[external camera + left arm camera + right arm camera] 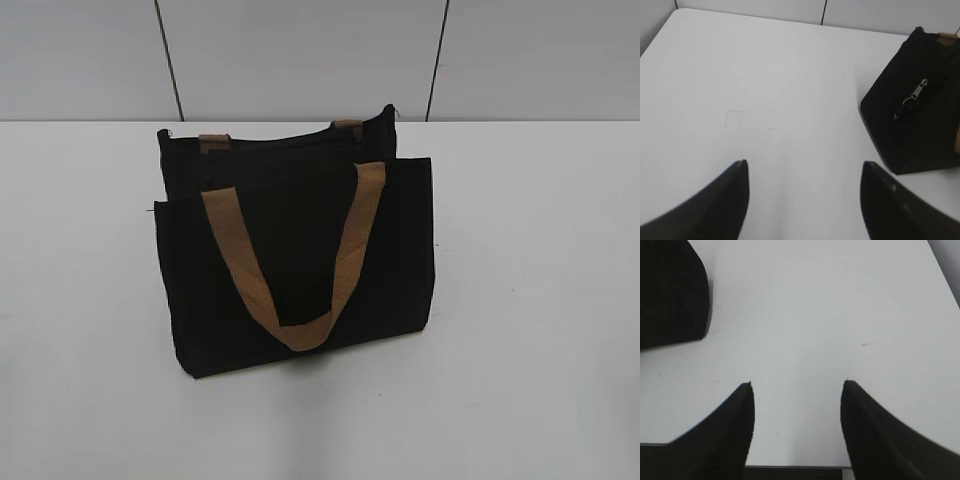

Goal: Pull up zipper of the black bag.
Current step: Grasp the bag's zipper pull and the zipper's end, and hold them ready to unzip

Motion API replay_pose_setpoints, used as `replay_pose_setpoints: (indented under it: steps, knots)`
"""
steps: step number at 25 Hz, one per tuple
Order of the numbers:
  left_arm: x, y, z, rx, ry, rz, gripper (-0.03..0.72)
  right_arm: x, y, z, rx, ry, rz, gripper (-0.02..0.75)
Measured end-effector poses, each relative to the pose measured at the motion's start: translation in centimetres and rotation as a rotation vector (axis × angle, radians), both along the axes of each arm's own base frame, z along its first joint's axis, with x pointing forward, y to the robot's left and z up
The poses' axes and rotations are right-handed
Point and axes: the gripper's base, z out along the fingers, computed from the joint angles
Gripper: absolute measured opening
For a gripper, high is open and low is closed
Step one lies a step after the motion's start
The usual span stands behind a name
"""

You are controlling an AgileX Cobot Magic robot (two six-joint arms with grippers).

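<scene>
The black bag (290, 260) stands upright in the middle of the white table, its tan-brown handle (300, 270) hanging down over the front pocket. In the left wrist view the bag's side (920, 115) shows at the right, with the zipper's small silver pull tab (918, 92) hanging on it. In the right wrist view only a corner of the bag (670, 290) shows at the upper left. My left gripper (804, 167) is open and empty over bare table, left of the bag. My right gripper (797, 385) is open and empty near the table's front edge. Neither gripper shows in the exterior view.
The white table (530, 300) extends on both sides of the bag. A grey panelled wall (300, 60) stands behind it. The table's front edge (795, 466) shows below my right gripper.
</scene>
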Motion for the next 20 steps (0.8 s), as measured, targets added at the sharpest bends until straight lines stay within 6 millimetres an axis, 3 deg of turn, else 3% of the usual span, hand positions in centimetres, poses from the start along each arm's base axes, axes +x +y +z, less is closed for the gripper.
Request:
replay_pose_setpoints:
  steps: [12,16,20]
  knots:
    - [0.0,-0.1,0.1,0.050,-0.016,-0.031,0.519,0.0,0.0,0.0,0.000,0.000,0.000,0.430]
    - [0.4,-0.1,2.5,0.112,-0.226,-0.053,0.519,0.0,0.0,0.0,0.000,0.000,0.000,0.428]
    - [3.3,-0.3,4.2,0.097,-0.385,-0.040,0.519,0.0,0.0,0.0,0.000,0.000,0.000,0.429]
